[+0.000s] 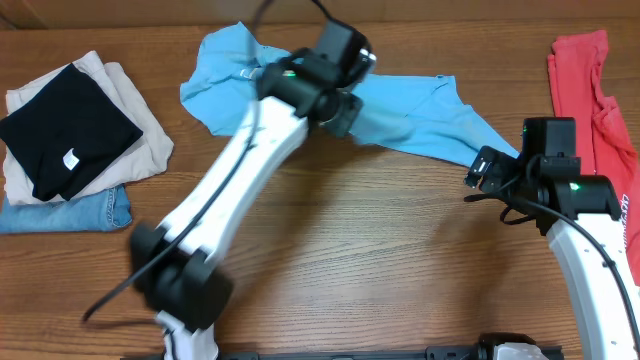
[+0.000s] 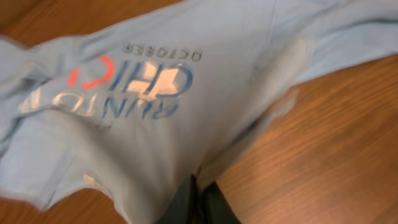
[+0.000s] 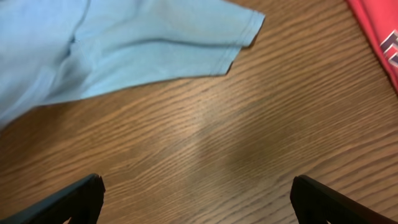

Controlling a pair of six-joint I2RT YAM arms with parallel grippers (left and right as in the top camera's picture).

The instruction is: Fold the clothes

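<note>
Across the far middle of the tabletop (image 1: 400, 260), overhead view: light blue T-shirt (image 1: 420, 120) lying rumpled under the left arm; coral-red T-shirt (image 1: 585, 90) at far right; black garment (image 1: 70, 130) stacked on cream cloth (image 1: 145, 145) and blue denim (image 1: 100, 210) at left. Left wrist view: left gripper (image 2: 196, 186), jaws pressed together, pinching the light blue T-shirt's near edge, chest lettering (image 2: 124, 81) beyond. Right wrist view: right gripper (image 3: 198, 186), jaws spread wide over bare wood, holding nothing, near a blue sleeve (image 3: 174, 43).
</note>
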